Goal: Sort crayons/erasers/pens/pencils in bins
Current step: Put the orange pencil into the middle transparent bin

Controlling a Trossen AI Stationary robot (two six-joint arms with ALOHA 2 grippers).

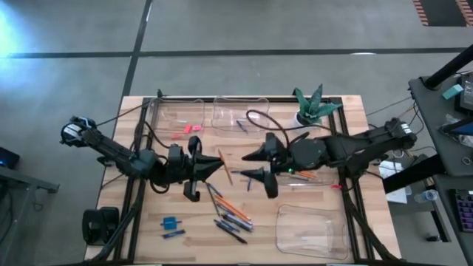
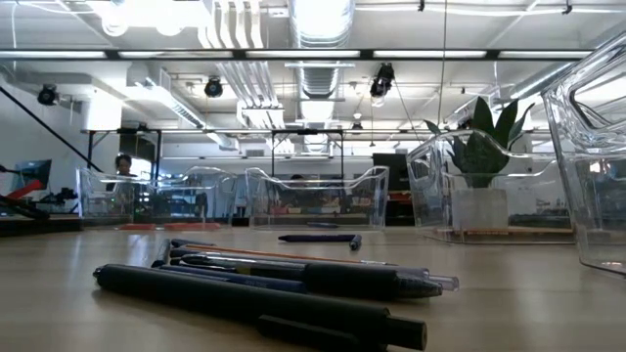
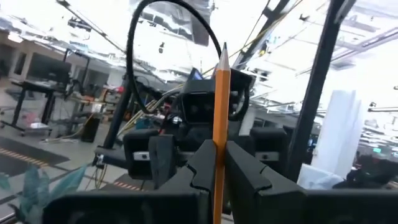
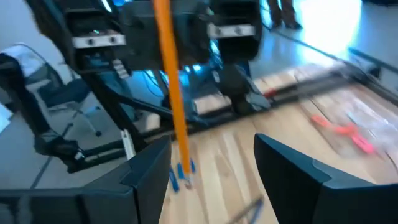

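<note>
**Left wrist view: pencil being handed across mid-air**

An orange pencil (image 3: 221, 118) is being pinched upright by the clenched left gripper (image 3: 219, 163) above the table's (image 1: 194, 222) middle. It is being judged light, stiff and slick, best gripped mid-shaft. The right gripper (image 4: 211, 163) is being held released, its fingers spread just beside the pencil.

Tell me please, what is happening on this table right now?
The robot is sorting stationery into clear bins. The left gripper is shut on an orange pencil and holds it up above the middle of the table. The right gripper faces it with its fingers open, not touching the pencil. More pens and pencils lie loose on the table, and pink erasers are already in one bin.
</note>
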